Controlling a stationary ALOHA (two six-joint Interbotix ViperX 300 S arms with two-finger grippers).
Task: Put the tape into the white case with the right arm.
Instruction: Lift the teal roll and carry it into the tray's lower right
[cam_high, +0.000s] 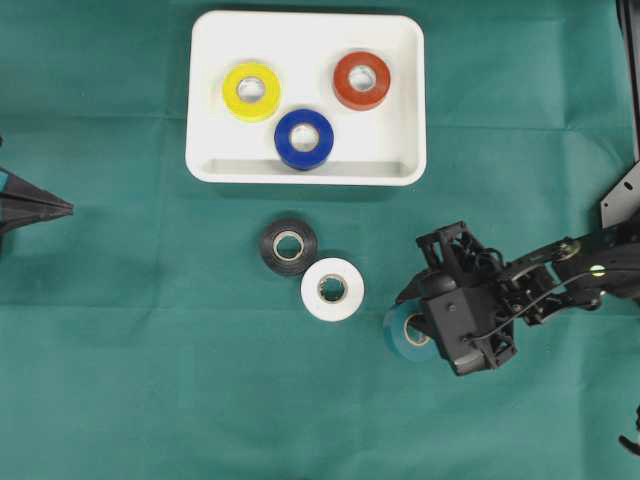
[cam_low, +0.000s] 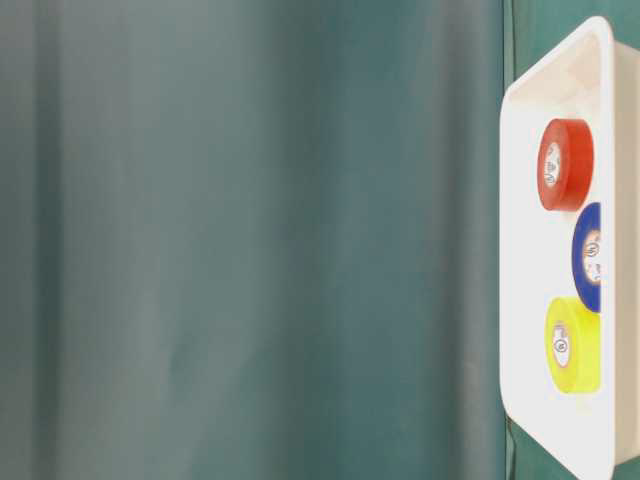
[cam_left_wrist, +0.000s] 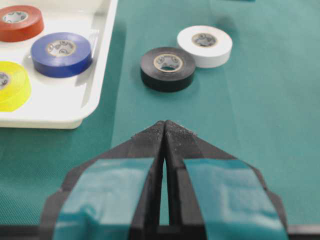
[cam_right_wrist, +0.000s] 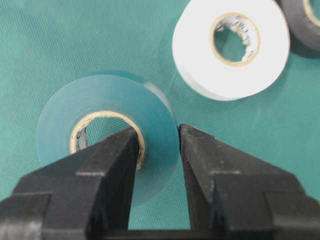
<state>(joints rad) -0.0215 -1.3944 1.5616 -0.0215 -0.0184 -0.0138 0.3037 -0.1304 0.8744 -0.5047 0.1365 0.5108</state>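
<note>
- Two fingers of my right gripper (cam_right_wrist: 159, 145) are clenched on the wall of the teal tape (cam_right_wrist: 107, 132) — one inside the core, one outside; the roll is held tilted, up off the cloth.
- From this hand, the white case (cam_high: 306, 30) lies well apart, up and to the left in the overhead view, beyond the white tape (cam_high: 332, 289).
- My left gripper (cam_left_wrist: 164, 131) is closed on nothing and is not needed.

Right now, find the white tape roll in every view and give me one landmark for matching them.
Overhead: white tape roll lies on the cloth below the white case, beside the black roll.
Table-level: not in view.
Left wrist: upper middle, right of the black roll.
Right wrist: top right, beyond the teal roll.
Shared landmark: the black roll next to it.
</note>
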